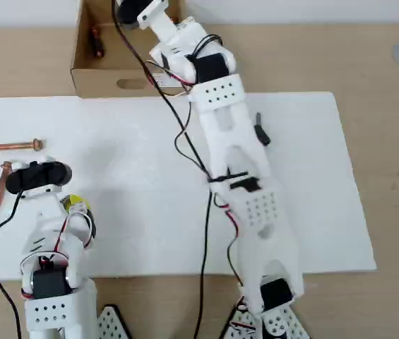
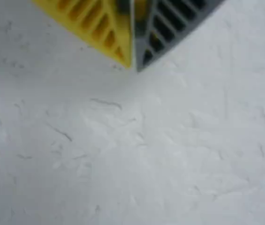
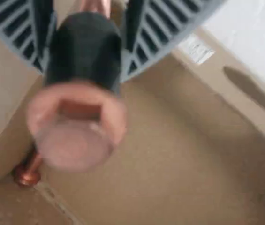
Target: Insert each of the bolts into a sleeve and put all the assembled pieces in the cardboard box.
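The right gripper (image 3: 89, 70) hangs inside the walls of the cardboard box (image 1: 104, 81), clamped on a black sleeve (image 3: 83, 42) with a copper bolt (image 3: 76, 126) through it. Another assembled piece (image 3: 26, 174) lies on the box floor against a side wall. Well apart from the box front, the left gripper (image 2: 134, 63) points down at the white mat (image 1: 128, 212), fingers pressed together on nothing, with two loose bolts (image 1: 17, 146) just beside it near the mat's edge and a broad stretch of mat between it and the box.

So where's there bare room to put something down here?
The white mat is barest between the two arms, short of the cardboard box, and right of the right arm, past the black sleeve. Crowded: the left edge, two bolts beside the left arm, and the box, where the right fingers hold a sleeved bolt.
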